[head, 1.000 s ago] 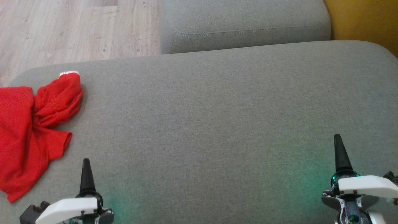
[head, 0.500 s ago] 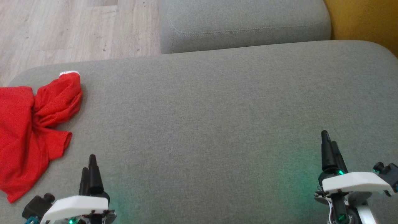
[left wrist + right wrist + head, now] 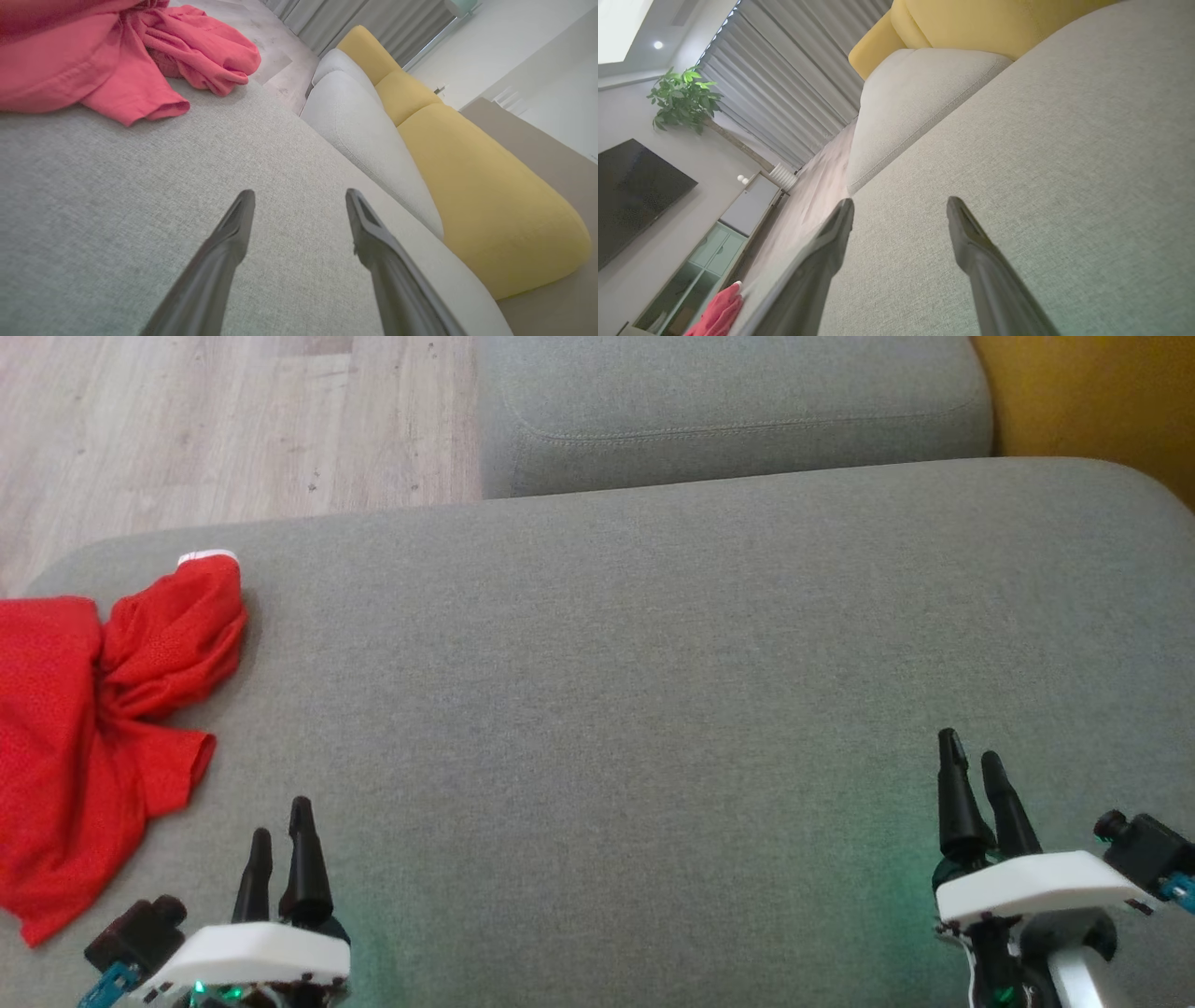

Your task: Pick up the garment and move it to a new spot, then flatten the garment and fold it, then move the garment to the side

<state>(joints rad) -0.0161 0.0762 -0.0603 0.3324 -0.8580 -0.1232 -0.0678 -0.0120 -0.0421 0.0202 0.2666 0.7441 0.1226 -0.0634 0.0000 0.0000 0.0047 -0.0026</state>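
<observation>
Head view: red garment (image 3: pixel 89 728) lies crumpled on grey cushion (image 3: pixel 653 663).

Grey cushion (image 3: pixel 653 663) lies bare ahead; garment (image 3: pixel 84 737) heaped at left edge.

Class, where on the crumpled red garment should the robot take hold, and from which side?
Probably the left pincer, from above, onto the garment at its bunched ridge facing the cushion middle: it stands proud, while flatter parts offer nothing to pinch.
</observation>
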